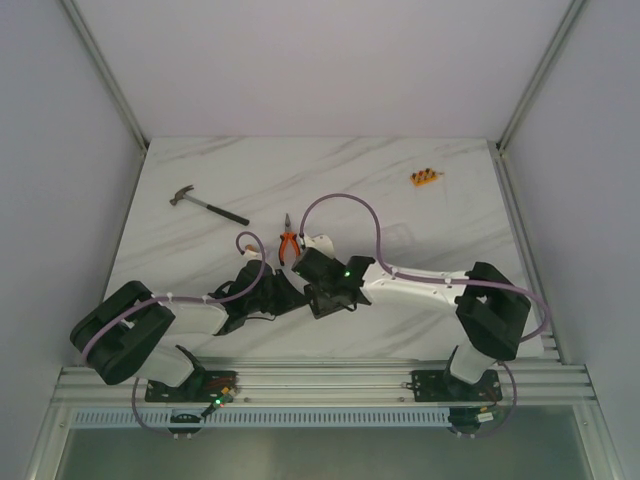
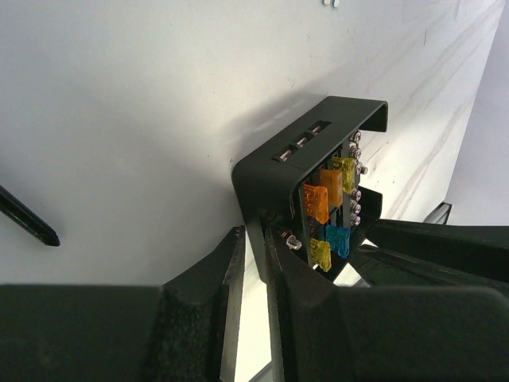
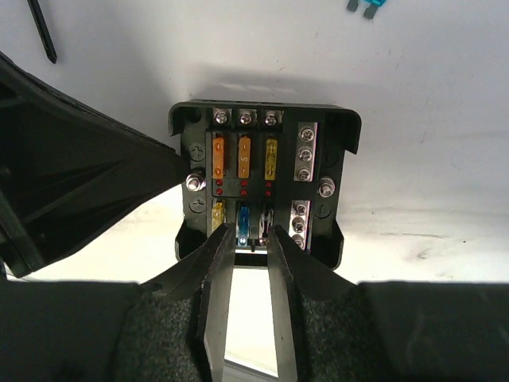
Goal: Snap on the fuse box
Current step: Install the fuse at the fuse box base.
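The fuse box (image 3: pixel 326 135) is a black square box with no lid on it, showing orange, yellow and blue fuses (image 3: pixel 243 219). It also shows in the left wrist view (image 2: pixel 278 167). In the top view it is hidden under the two grippers, which meet at the table's middle front. My left gripper (image 2: pixel 254 235) (image 1: pixel 278 292) is slightly open at the box's side wall. My right gripper (image 3: pixel 252 239) (image 1: pixel 318 292) is narrowly open, its fingertips at the box's near edge on either side of the blue fuse. A clear lid lies behind my right arm.
Orange-handled pliers (image 1: pixel 288 245) lie just behind the grippers. A hammer (image 1: pixel 205 205) lies at the back left. A small orange strip of fuses (image 1: pixel 425 178) lies at the back right. A loose blue fuse lies beyond the box.
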Controlling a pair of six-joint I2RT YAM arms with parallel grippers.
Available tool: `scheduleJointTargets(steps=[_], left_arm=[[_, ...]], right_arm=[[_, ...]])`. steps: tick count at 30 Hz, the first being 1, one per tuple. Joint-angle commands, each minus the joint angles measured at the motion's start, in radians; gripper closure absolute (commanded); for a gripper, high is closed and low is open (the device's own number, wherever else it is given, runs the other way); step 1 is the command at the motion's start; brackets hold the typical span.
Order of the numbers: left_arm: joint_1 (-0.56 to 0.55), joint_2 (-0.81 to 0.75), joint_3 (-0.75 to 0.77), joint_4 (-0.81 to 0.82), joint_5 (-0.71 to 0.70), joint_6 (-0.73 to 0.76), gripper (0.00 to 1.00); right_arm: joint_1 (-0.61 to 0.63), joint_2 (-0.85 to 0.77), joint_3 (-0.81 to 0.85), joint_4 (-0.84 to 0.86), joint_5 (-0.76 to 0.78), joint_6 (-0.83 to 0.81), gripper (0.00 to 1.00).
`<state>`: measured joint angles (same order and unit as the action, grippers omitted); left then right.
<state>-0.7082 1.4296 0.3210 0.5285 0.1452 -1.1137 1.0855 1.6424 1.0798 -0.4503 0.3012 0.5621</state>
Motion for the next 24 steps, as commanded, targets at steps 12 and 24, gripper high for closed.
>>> scheduleJointTargets(steps=[12,24], left_arm=[[-0.005,0.022,0.0,-0.053,-0.014,0.007,0.75],[-0.006,0.031,0.0,-0.049,-0.012,0.006,0.75]], right_arm=[[-0.018,0.058,0.05,-0.027,-0.036,0.009,0.77],[-0.019,0.086,0.058,-0.035,-0.064,-0.002,0.92]])
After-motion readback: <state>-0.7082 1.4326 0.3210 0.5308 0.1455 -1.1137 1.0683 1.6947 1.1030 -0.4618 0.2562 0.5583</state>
